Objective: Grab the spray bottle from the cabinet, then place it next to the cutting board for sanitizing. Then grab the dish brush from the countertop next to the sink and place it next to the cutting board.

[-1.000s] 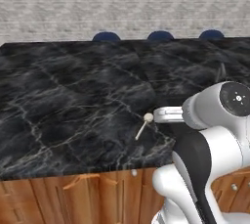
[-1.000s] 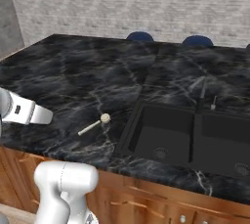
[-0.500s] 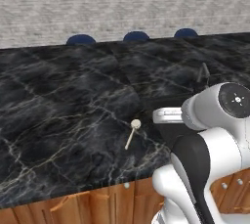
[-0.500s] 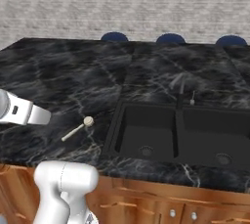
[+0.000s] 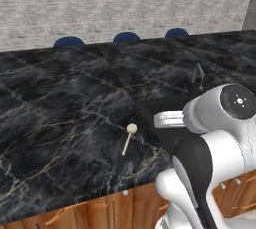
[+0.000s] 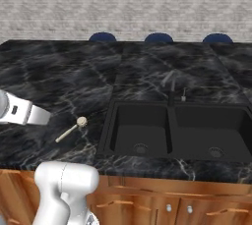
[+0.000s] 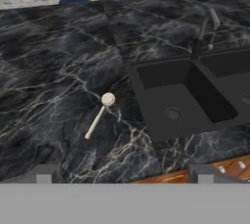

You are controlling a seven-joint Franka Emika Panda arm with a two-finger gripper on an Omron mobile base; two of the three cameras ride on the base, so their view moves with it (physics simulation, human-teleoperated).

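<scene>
The dish brush lies flat on the black countertop, just left of the sink. Its round cream head points toward the wall and its thin wooden handle toward the counter's front edge. The right base view has the dish brush beside the basin's left rim, and the hand view has the dish brush ahead and a little left of centre. My gripper hangs open above the front edge, its fingertips wide apart with nothing between them. The spray bottle, the cabinet and the cutting board are out of view.
A black double sink is sunk into the counter right of the brush, with a dark faucet behind it. Blue stool tops show past the far edge, before a grey brick wall. Wooden base cabinets run below.
The whole picture has slid left in both base views, so the base has turned to the right and more of the sink shows. The brush lies where it was; the gripper stays open.
</scene>
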